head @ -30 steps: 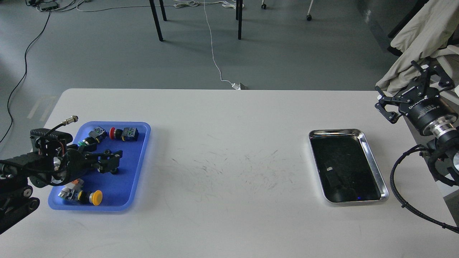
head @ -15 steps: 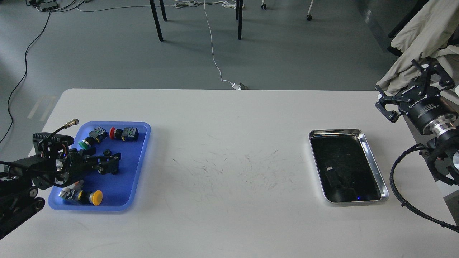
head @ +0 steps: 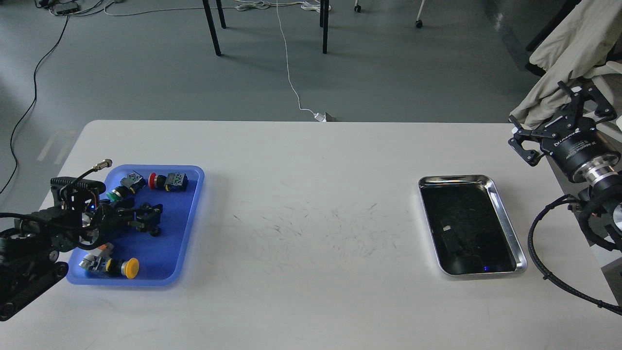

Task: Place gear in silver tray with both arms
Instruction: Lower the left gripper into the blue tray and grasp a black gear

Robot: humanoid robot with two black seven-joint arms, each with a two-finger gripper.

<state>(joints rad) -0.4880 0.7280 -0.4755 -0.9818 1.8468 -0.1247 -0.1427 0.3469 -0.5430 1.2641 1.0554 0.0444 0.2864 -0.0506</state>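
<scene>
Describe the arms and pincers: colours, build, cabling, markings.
Both arms are black. The right pincer is an open-frame two-finger linkage on a black cylinder with white lettering, a silver joint ring and a looping black cable. The left pincer is the same black frame; thin black wires and a metal connector sit behind it.

Silver tray (head: 505,221) near table's right edge; left gripper (head: 148,219) over blue tray (head: 189,209) near left edge.
</scene>
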